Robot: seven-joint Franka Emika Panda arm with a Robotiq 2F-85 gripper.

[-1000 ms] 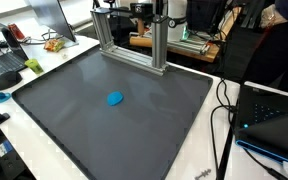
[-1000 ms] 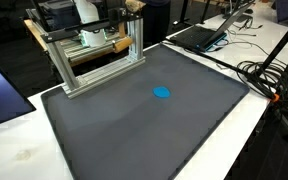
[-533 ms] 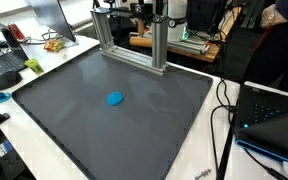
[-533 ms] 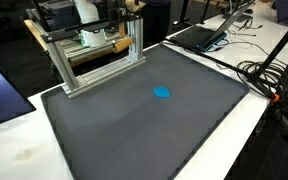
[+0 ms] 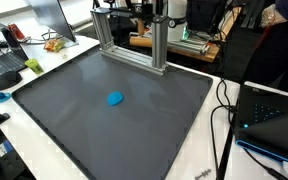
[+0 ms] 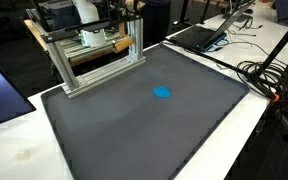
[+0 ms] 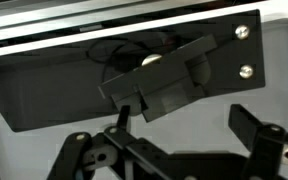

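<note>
Gripper [image 7: 169, 150] — fingers spread wide, holding nothing, close before a black panel [image 7: 44, 95]; blue disc [image 5: 115, 98] lying mid-mat [image 5: 174, 120], near side of the far aluminium frame [image 5: 134, 45] — only the gripper moved over the last second, downward.

- Room to pass lies over the grey mat [image 5: 74, 120], around the low blue object [image 5: 115, 98] near its middle.
- A metal frame [image 5: 160, 45] blocks the mat's far edge.
- Cables [image 6: 262, 72] lie beside the mat.
</note>
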